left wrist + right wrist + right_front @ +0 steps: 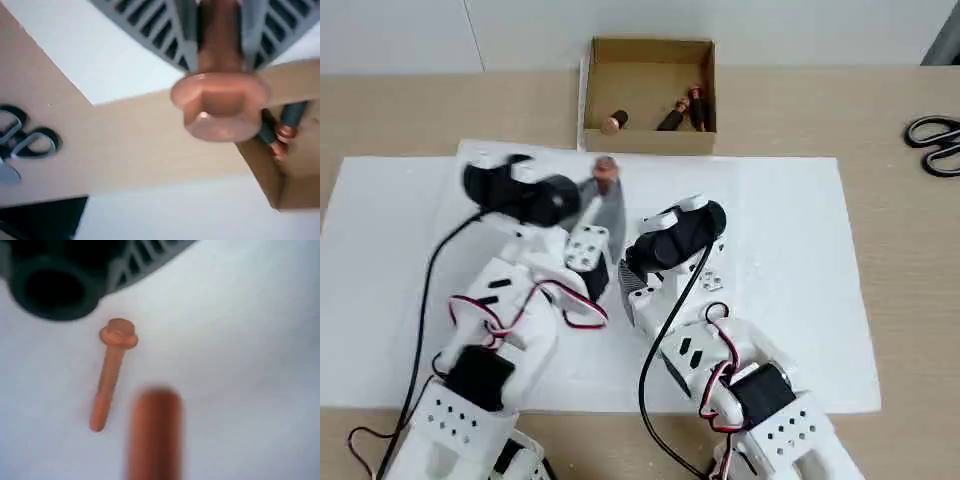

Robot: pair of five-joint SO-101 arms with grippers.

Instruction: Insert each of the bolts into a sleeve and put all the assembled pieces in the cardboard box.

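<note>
Ideally the left gripper (603, 182), clamped on the flanged bolt (220, 107), clears the wall of the cardboard box (645, 142) at 12 o'clock before releasing.

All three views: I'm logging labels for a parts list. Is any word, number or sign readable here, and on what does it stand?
None can be read: the box, the loose bolt, the held bolt and the scissors bear no print that I can make out.

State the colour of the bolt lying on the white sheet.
Coppery orange bolt, best in right wrist view.
</note>
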